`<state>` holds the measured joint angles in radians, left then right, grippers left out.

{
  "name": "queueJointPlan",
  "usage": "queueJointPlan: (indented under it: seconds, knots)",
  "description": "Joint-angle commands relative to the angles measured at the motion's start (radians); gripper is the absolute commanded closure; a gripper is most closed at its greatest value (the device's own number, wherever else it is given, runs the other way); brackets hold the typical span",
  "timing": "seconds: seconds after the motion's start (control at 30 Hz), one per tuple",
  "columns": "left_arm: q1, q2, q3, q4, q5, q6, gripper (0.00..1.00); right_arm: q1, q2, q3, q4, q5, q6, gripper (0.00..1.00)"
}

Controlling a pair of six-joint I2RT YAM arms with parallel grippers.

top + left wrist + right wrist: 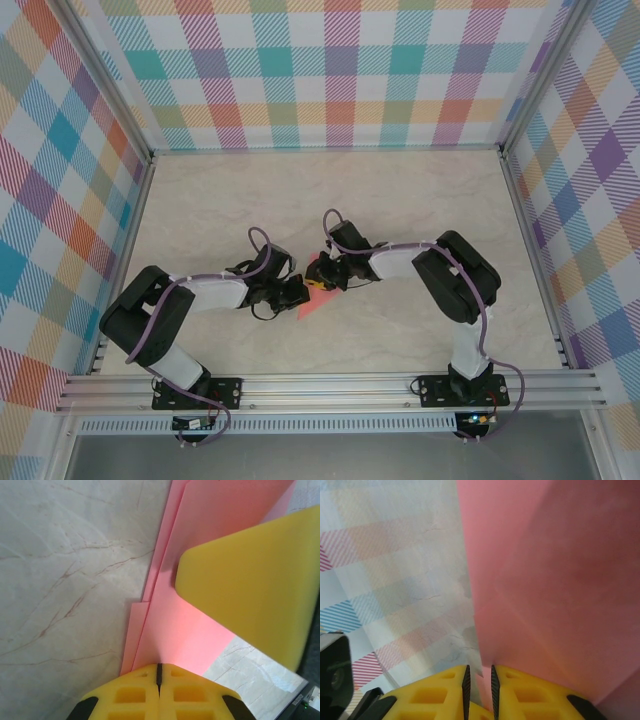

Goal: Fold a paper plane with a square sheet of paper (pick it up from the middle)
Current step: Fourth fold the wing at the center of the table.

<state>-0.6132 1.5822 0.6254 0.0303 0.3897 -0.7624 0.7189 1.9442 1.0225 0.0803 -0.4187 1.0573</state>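
Paper plane [314,300] sits mid-table [420,200], just ahead of my two bases, a folded salmon-pink sheet between both arms.

On the left, my left end effector [159,669] has its yellow pads pressed together, and the near end of the paper runs straight into their seam, so I read it as pinching the paper plane. Stacked folded edges show along the paper's left side, against the marble surface.

On the right, my right end effector [479,672] has its pads nearly together, with the pink edge running into the narrow slot between them. That is not a pinch yet. From the left wrist, one of my right end effector's pads lies across the far part of the sheet.

I judge this a late fold, with the layers held only by my left end effector. The next move needs one side held firm while the other presses the crease without tearing. Whether the paper touches the table I cannot tell.
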Motion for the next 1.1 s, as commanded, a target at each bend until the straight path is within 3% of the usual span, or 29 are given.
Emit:
queueJointPlan:
  seconds: [0.0, 0.23, 0.63, 1.07]
  knots:
    - [-0.005, 0.061, -0.057, -0.166, -0.14, 0.038, 1.0, -0.028, -0.03, 0.022, -0.116, 0.053, -0.067, 0.81]
    - [-0.005, 0.059, -0.044, -0.168, -0.131, 0.044, 1.0, -0.021, -0.069, 0.002, -0.018, -0.024, -0.083, 0.92]
    - [-0.005, 0.043, -0.052, -0.183, -0.143, 0.046, 1.0, -0.008, 0.022, -0.018, -0.034, 0.053, -0.076, 0.92]
    - [-0.005, 0.041, -0.085, -0.183, -0.157, 0.049, 1.0, -0.124, 0.029, -0.023, -0.036, 0.09, -0.129, 0.88]
